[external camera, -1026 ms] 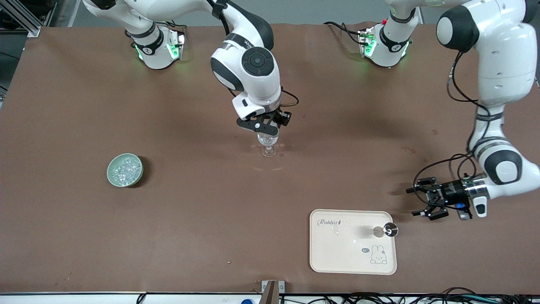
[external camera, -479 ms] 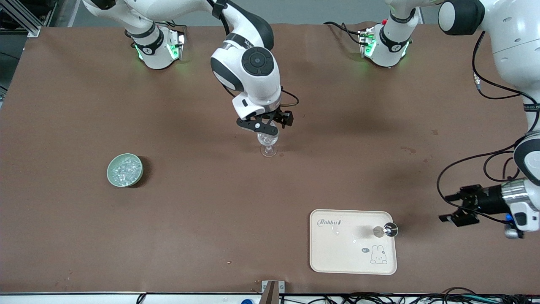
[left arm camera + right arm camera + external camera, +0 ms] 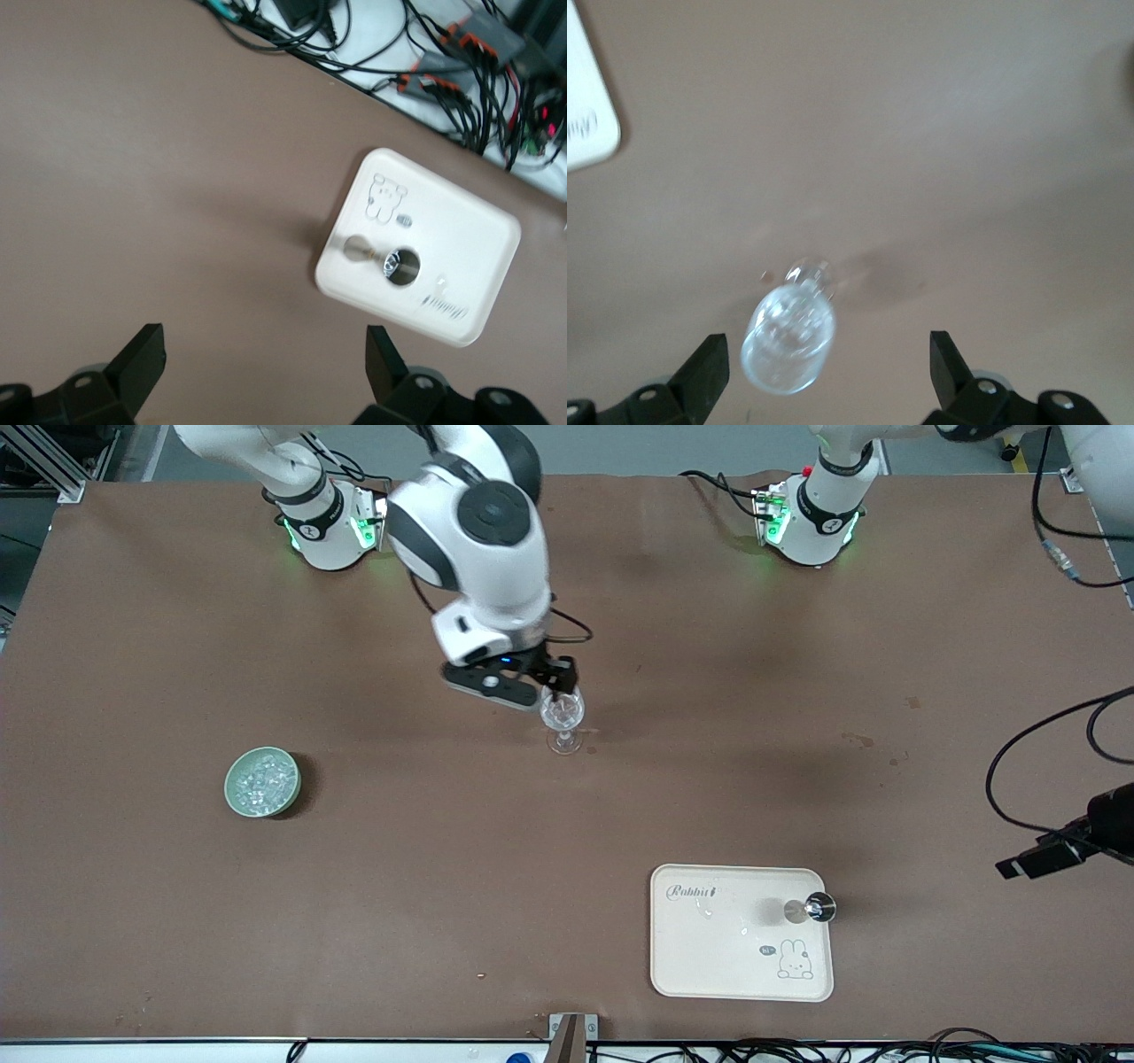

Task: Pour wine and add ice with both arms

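The pale green bowl (image 3: 262, 781) toward the right arm's end of the table holds the ice (image 3: 260, 778) — whitish glittering chunks. At mid-table the clear stemmed glass (image 3: 563, 724) stands upright with clear bits inside. The right gripper (image 3: 551, 684) hovers at the glass's eleven o'clock, fingers spread, grasping nothing. The cream tray (image 3: 709, 957) carries a small metal cup (image 3: 819, 907). The left gripper (image 3: 266, 376) — released — hangs over bare table.

The left gripper (image 3: 1032, 861) runs off the front view's edge, mostly still in sight. In the right wrist view the glass (image 3: 789, 333) shows blurred, its contents too hazy to tell.
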